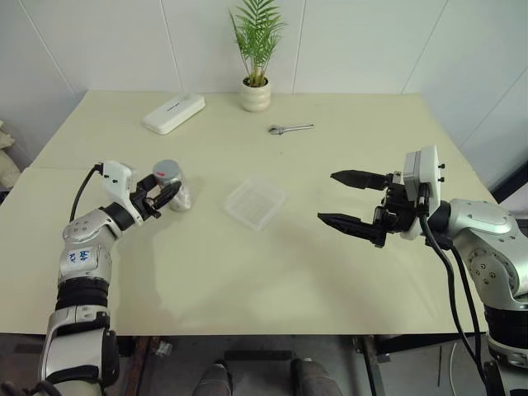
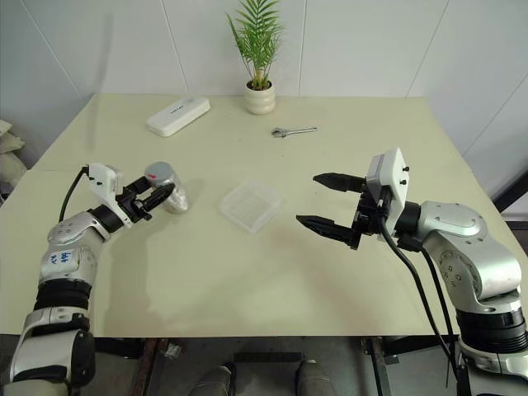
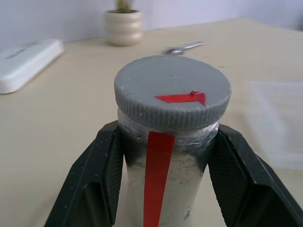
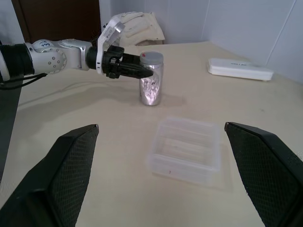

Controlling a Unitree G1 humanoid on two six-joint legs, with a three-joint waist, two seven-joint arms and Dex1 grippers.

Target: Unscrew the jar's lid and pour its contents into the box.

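The jar point(image 1: 176, 195), a small silvery cylinder with a red strip down its side, is held upright just above the left part of the table. Its grey ribbed lid point(image 3: 172, 97) with a red mark is screwed on top. My left gripper point(image 1: 165, 196) is shut on the jar, with one black finger point(image 3: 94, 179) on each side just under the lid. The contents are hidden inside. The clear plastic box point(image 1: 256, 201) lies on the table to the right of the jar. My right gripper point(image 1: 327, 196) hovers open to the right of the box, its fingers pointing toward the jar.
A white oblong case point(image 1: 173, 113) lies at the back left. At the back centre stands a potted plant point(image 1: 256, 95), and a small metal wrench point(image 1: 290, 129) lies just to its right. The cream table point(image 1: 247, 289) has bare surface in front of the box.
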